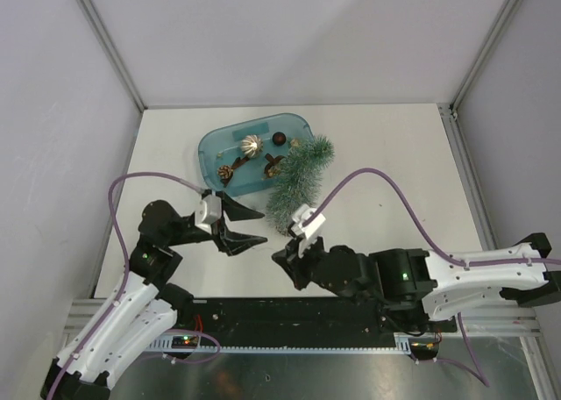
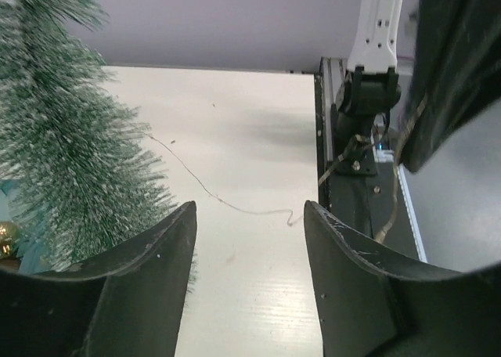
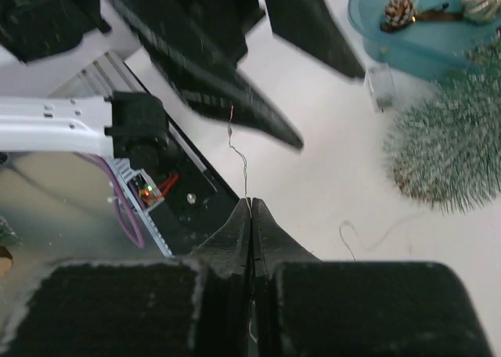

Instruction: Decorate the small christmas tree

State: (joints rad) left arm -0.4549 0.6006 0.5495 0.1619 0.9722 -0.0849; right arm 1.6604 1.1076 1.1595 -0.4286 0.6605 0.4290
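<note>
Tree: seems to lie on its side mid-counter, one end against the tub's right rim; no trimmings on it that I can see.
R end effector: clamped fully shut, pinching a thin wire that runs up from the tips.
L end effector: jaws roughly half apart, nothing between them; sits just left of the tree's wide end, w/ wire slack on the counter ahead of the gap.
Step (my read): getting the wire onto the tree.
How to do it well: keep the R pinch firm; L should take the slack further along, square on the pads, since the wire is thin and prob. slips. Go slow.
Around: pine cone and gold bauble in the tub, plus small bits I can't ID.
In the way: both end effectors are close together, so there's a clash risk. Nothing holds the tree, so it may roll when the wire tugs.
</note>
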